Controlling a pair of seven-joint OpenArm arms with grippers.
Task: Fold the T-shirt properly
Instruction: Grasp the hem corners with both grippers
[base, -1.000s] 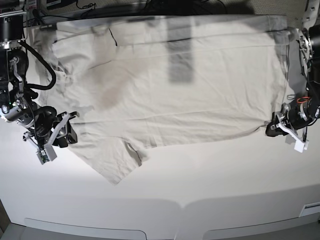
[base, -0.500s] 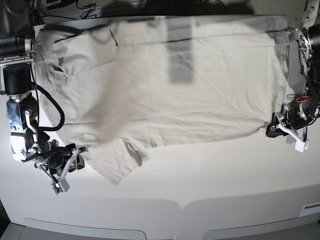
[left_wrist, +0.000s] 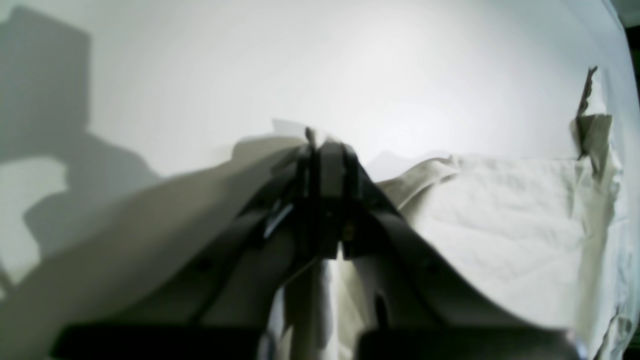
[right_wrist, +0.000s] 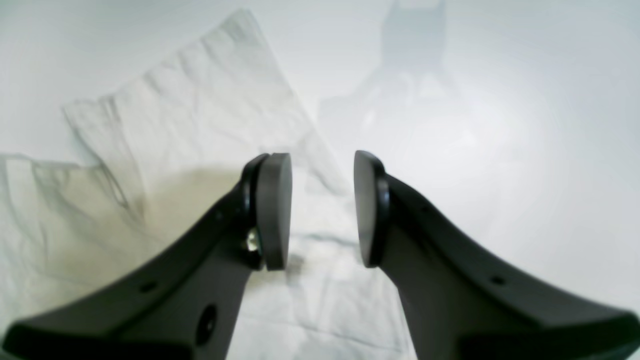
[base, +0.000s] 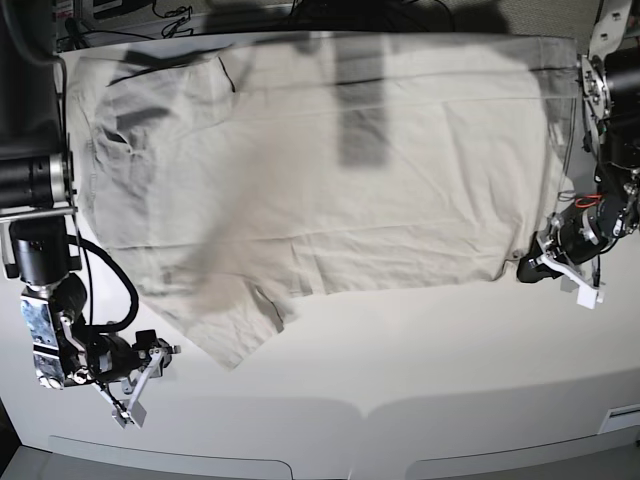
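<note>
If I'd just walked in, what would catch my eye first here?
Probably the big pale T-shirt spread across the far half of the white table. Next, the left gripper shut on the shirt's edge at the base view's right, while the right gripper hangs open off the cloth at lower left.

Off-white T-shirt (base: 330, 160) — spread flat, wrinkled

T-shirt (base: 330, 170) lies spread across the far half of the table (base: 420, 380). Left gripper (base: 532, 268) sits at its right-hand near corner; right gripper (base: 150, 370) is off the cloth, near the sleeve (base: 235, 325) at the left.
</note>
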